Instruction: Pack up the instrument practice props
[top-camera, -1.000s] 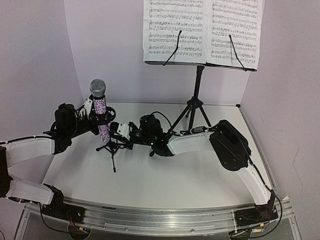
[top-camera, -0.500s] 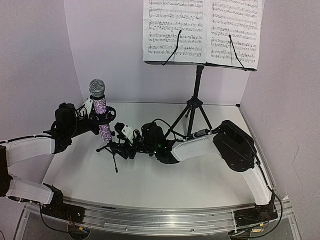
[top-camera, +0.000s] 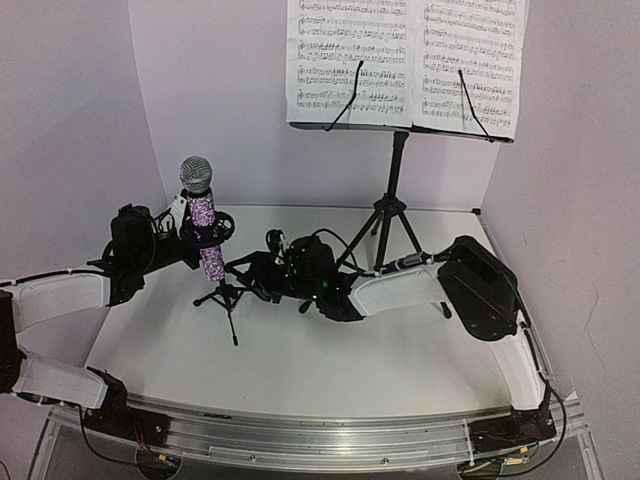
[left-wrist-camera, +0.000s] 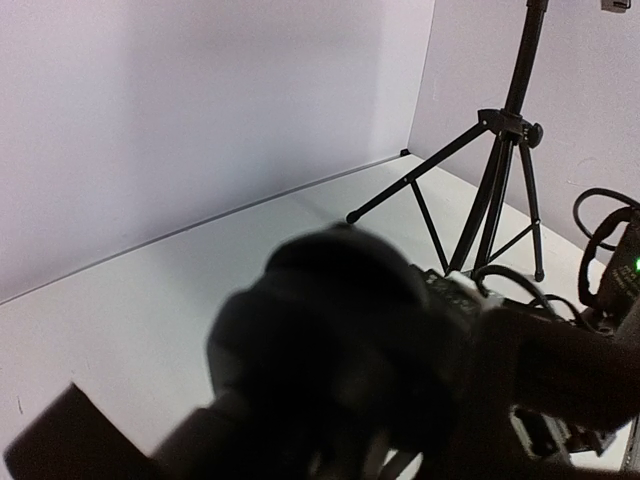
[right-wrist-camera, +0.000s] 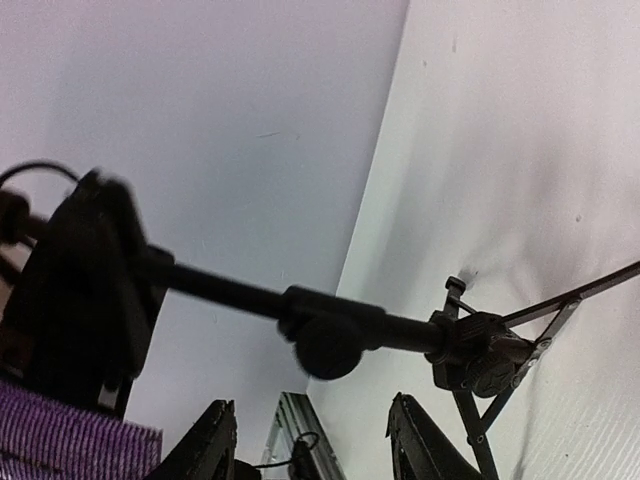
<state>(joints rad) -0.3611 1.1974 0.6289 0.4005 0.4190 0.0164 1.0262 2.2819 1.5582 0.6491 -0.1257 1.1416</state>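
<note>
Seen from above, the purple glitter microphone (top-camera: 203, 218) stands upright in the clip of the small black mic stand (top-camera: 226, 296), on the left half of the white table (top-camera: 330, 370). The left gripper (top-camera: 188, 232) is beside the microphone's body, on the left; whether its fingers are clamped on anything there cannot be told. The right gripper (top-camera: 252, 268) reaches in low from the right, just beside the mic stand's stem. At the back the tall black music stand (top-camera: 392, 205) holds the white sheet-music pages (top-camera: 350, 60) across its desk, well apart from both grippers. In the left wrist view a blurred dark mass (left-wrist-camera: 340, 340) fills the foreground and hides the fingers; the music stand's tripod legs (left-wrist-camera: 500, 170) rise beyond it. In the right wrist view the two fingers (right-wrist-camera: 212, 440) are spread apart, grasping nothing, with the mic stand's stem (right-wrist-camera: 390, 330) crossing just ahead of them, its clip (right-wrist-camera: 90, 300) at left and a strip of the microphone's purple glitter (right-wrist-camera: 60, 445) below.
</note>
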